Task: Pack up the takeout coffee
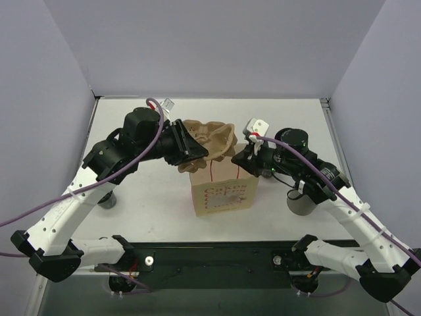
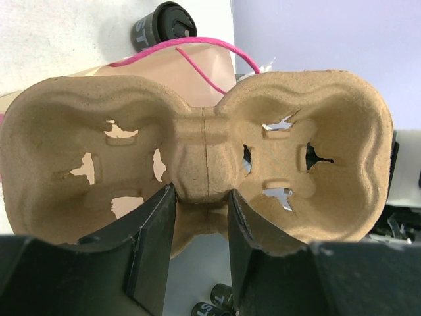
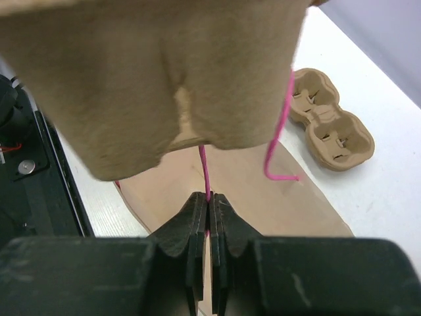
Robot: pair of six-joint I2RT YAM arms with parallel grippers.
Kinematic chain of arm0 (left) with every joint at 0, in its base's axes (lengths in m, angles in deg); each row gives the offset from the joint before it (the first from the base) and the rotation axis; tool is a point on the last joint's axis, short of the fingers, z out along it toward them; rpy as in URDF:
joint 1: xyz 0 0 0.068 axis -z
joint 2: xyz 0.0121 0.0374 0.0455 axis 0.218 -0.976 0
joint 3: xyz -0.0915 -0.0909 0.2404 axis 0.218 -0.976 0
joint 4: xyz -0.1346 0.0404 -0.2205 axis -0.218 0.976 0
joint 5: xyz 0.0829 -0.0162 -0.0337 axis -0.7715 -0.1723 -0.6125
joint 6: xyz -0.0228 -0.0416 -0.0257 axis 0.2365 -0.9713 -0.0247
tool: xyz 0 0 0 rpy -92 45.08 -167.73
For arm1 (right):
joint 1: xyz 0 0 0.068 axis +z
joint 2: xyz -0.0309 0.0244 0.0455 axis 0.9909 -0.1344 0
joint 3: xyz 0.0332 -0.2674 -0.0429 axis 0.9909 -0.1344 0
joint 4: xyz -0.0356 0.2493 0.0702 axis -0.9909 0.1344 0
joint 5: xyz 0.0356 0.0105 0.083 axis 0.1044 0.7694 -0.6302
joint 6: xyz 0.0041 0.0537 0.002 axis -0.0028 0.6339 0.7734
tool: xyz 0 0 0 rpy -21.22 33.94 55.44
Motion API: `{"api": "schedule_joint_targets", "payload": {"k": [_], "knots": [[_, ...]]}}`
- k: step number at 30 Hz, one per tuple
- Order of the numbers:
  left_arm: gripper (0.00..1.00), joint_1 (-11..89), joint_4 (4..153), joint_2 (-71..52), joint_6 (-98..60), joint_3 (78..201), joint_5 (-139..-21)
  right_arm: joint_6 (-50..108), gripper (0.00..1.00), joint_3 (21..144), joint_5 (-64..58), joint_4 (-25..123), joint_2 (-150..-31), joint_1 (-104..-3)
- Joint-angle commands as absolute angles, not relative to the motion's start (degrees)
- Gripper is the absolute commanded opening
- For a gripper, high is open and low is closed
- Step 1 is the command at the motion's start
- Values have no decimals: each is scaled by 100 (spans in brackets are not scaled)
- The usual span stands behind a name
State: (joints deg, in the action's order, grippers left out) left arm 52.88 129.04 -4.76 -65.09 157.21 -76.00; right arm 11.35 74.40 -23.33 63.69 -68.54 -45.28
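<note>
Bag-loading stage of packing the takeout coffee. The left gripper [image 2: 200, 194], its two fingers partly closed, pinches the central ridge of a brown moulded-pulp two-well tray [image 2: 204, 148] and holds it in the air directly over the mouth of an upright tan paper bag with red print [image 1: 223, 194]. Both wells of the tray are empty. The right gripper [image 3: 208, 197], its fingers fully pressed together, clamps the thin pink cord handle [image 3: 204, 168] of the bag at the bag's right edge, under the tray's right end. The small black disposable cups [image 2: 214, 304] are not yet packed: one stands on the white table [image 1: 158, 197] at the upper left of the left wrist view, with a black lid on, and others are cut off at the lower edge of that view. A second brown pulp tray [image 3: 332, 128] lies on the table well apart from the bag, and a taller grey cylinder [image 1: 301, 203] stands near the right arm. The step in hand appears to be seating the empty tray in the bag. The next move probably calls for aligning the tray's long axis with the bag's opening and lowering it squarely while the handle is held taut, since a tilted tray could catch the paper rim or fold the bag's wall inward.
</note>
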Motion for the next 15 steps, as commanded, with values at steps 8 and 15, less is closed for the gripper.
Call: {"api": "schedule_joint_targets", "payload": {"k": [8,15], "knots": [[22,5671,12067,-587,-7227,15653,-8390,847,0,6621,-1824,5584,-6035,-4035],[22,5882,12295,-718,-7192,15653,-8688,706,0,6541,-1640,5320,-5823,-3947]]}}
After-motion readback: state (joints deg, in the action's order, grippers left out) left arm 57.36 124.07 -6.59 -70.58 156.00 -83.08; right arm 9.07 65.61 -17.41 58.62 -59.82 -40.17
